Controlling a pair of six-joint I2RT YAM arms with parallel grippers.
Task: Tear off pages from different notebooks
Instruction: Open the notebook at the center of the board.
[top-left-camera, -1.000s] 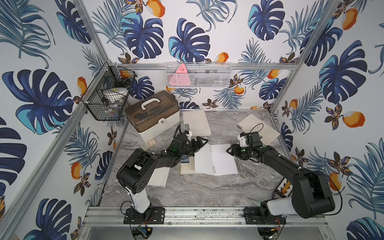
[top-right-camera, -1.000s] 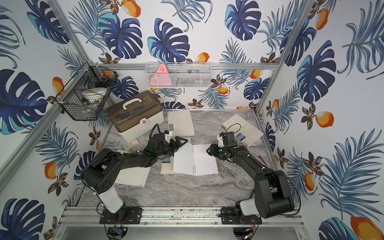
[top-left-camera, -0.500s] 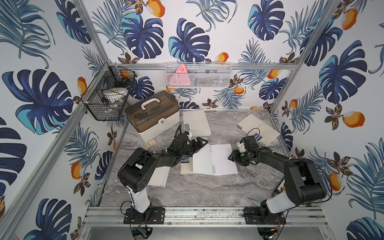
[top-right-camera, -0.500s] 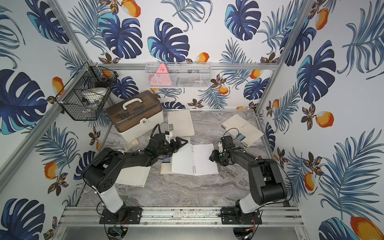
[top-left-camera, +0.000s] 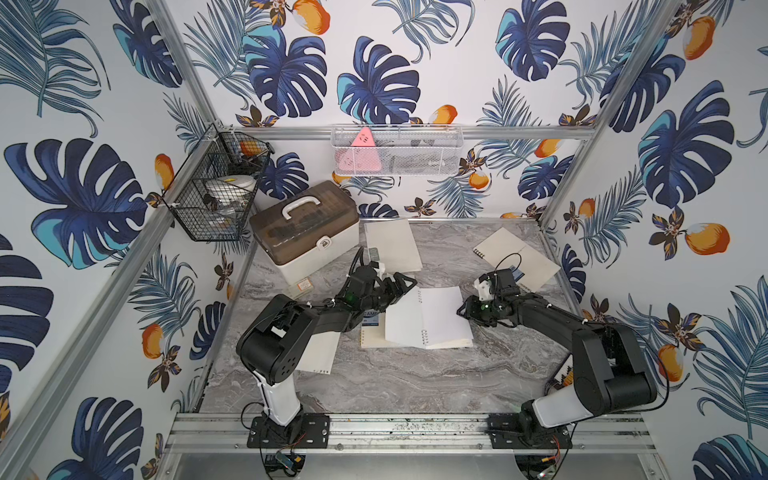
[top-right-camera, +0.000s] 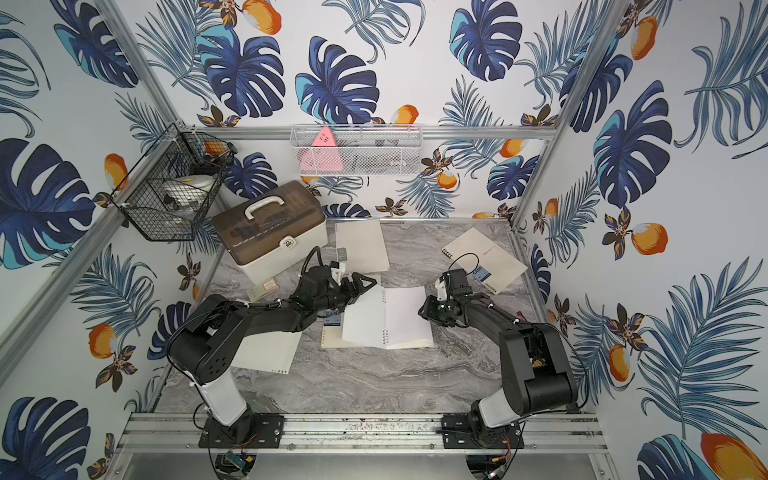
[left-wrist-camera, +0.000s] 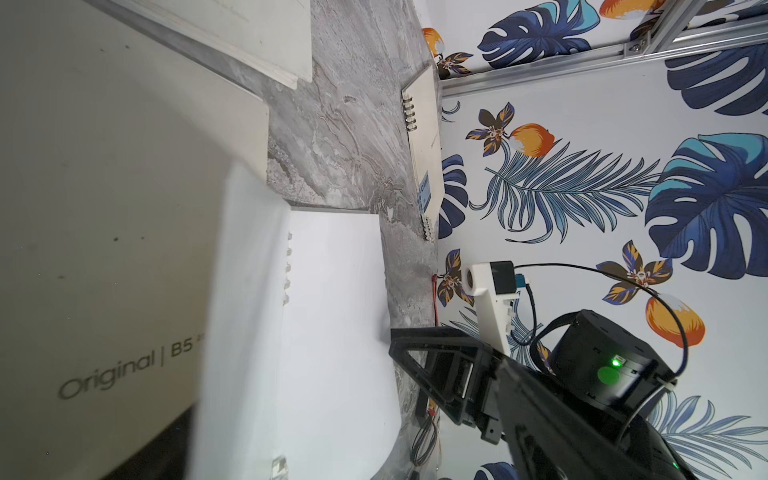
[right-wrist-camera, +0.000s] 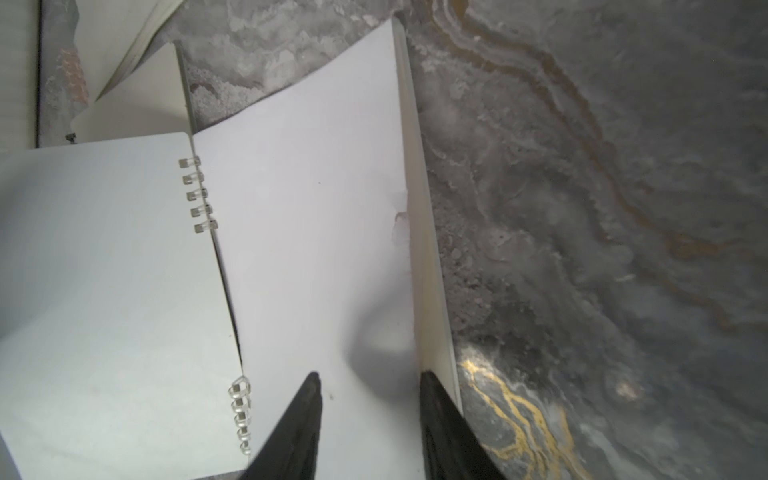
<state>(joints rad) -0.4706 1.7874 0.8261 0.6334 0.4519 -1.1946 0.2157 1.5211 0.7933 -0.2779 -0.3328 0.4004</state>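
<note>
An open spiral notebook (top-left-camera: 428, 322) lies flat around the middle of the marble worktop (top-left-camera: 395, 386). Its coil runs from the far side toward the near side, with blank white pages on both halves. Its left half overlaps a closed notebook (top-left-camera: 371, 338) with a blue "CAMP" label.

The right gripper (right-wrist-camera: 369, 376) sits at the open notebook's right edge. In the right wrist view its jaws stand a moderate gap apart. One fingertip (right-wrist-camera: 311, 386) is over the right-hand page (right-wrist-camera: 316, 216) and the other is at the outer edge of the page stack. Nothing is pinched between them.

The left gripper (top-left-camera: 398, 291) is at the far left corner of the open notebook, jaws spread wide and holding nothing.

A loose page (top-left-camera: 319, 353) with punched holes along its near edge lies toward the worktop's left edge, partly under the left arm (top-left-camera: 291, 328). A grey-green-labelled notebook (top-left-camera: 392, 245) lies at the far edge, beside a brown-lidded box (top-left-camera: 305, 232) in the far left corner. A CAMP-labelled notebook (top-left-camera: 517, 257) lies tilted near the far right corner.
</note>
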